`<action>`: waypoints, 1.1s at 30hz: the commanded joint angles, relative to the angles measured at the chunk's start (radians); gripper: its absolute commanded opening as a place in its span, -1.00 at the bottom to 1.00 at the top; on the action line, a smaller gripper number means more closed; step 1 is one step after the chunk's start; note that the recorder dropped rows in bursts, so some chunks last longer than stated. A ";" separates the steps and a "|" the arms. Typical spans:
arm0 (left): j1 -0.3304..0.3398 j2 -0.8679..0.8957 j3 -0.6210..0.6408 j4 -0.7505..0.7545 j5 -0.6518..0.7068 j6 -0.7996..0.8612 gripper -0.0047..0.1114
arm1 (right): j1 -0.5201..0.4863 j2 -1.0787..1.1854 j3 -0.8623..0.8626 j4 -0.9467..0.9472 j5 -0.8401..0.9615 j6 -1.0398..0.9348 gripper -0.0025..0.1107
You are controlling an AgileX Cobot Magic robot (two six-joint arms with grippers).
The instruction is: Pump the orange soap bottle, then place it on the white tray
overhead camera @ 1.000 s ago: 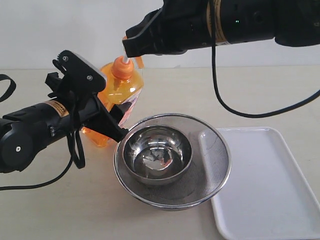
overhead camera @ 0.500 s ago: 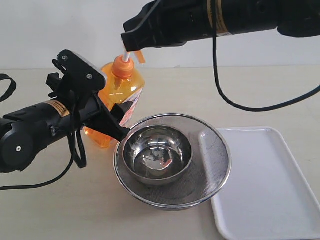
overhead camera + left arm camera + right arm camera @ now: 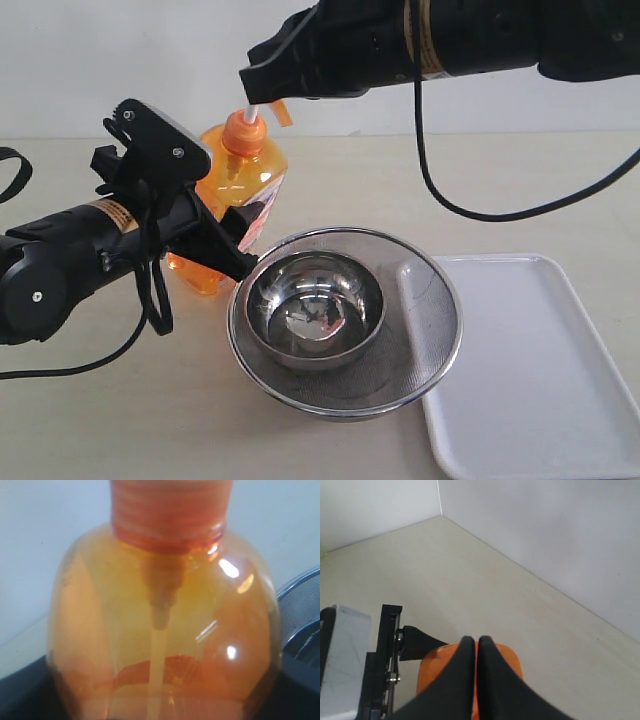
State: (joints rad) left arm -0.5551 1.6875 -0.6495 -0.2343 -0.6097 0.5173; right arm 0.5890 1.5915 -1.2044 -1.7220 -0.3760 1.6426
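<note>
One steel bowl (image 3: 315,300) inside a strainer (image 3: 425,325) sits between bottle (image 3: 245,175) and tray (image 3: 530,370); left gripper (image 3: 228,240) pinches the bottle, right gripper (image 3: 256,88) pressed together above it.

Pump head (image 3: 509,666): the right hand (image 3: 255,92) is covering most of it; only orange slivers are showing beside the fingers.
Bottle (image 3: 238,178) base: it is showing below the left hand (image 3: 215,240).
Label (image 3: 262,212): it is mostly sitting behind the left hand, its lettering too small to read.
Left wrist view: the bottle is filling the picture, blurred, with top and base running off the edges.
Strainer (image 3: 300,605): in the left wrist view it is showing only as a blurred, cut-off sliver.
Tray (image 3: 520,350): it is running off the right and bottom edges.
</note>
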 commanded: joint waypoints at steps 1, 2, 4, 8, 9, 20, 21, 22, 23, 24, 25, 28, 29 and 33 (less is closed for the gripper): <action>-0.003 -0.010 -0.012 0.015 -0.040 -0.005 -0.84 | 0.001 0.021 0.006 -0.022 -0.023 0.001 -0.96; -0.003 -0.010 -0.012 0.015 -0.040 -0.005 -0.84 | 0.001 0.025 0.006 -0.022 -0.030 0.001 -0.96; -0.003 -0.010 -0.012 0.015 -0.040 -0.005 -0.84 | 0.001 0.037 0.006 -0.022 -0.046 0.005 -0.96; -0.003 -0.010 -0.012 0.015 -0.040 -0.005 -0.84 | 0.001 0.062 0.006 -0.022 -0.059 0.021 -0.96; -0.003 -0.010 -0.012 0.015 -0.040 -0.005 -0.84 | 0.001 0.071 0.006 -0.022 -0.065 0.022 -0.96; -0.003 -0.010 -0.012 0.015 -0.040 -0.005 -0.84 | 0.001 0.094 0.006 -0.022 -0.087 0.022 -0.96; -0.003 -0.010 -0.012 0.015 -0.040 -0.005 -0.84 | 0.001 0.094 0.006 -0.022 -0.087 0.022 -0.96; -0.003 -0.010 -0.012 0.015 -0.040 -0.005 -0.84 | 0.001 0.094 0.006 -0.022 -0.087 0.022 -0.96; -0.003 -0.010 -0.012 0.015 -0.040 -0.005 -0.84 | 0.001 0.094 0.006 -0.022 -0.087 0.022 -0.96; -0.003 -0.010 -0.012 0.015 -0.040 -0.005 -0.84 | 0.001 0.094 0.006 -0.022 -0.082 0.022 -0.96; -0.003 -0.010 -0.012 0.015 -0.040 -0.005 -0.84 | 0.001 0.094 0.006 -0.022 -0.082 0.022 -0.96; -0.003 -0.010 -0.012 0.015 -0.040 -0.005 -0.84 | 0.001 0.094 0.006 -0.022 -0.086 0.022 -0.96; -0.003 -0.010 -0.012 0.015 -0.040 -0.005 -0.84 | 0.001 0.094 0.006 -0.022 -0.086 0.022 -0.96; -0.003 -0.010 -0.012 0.015 -0.040 -0.005 -0.84 | 0.001 0.094 0.006 -0.022 -0.088 0.022 -0.96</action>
State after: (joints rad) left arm -0.5492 1.6875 -0.6495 -0.2506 -0.6097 0.5173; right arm 0.5890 1.6439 -1.2239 -1.6780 -0.4576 1.6596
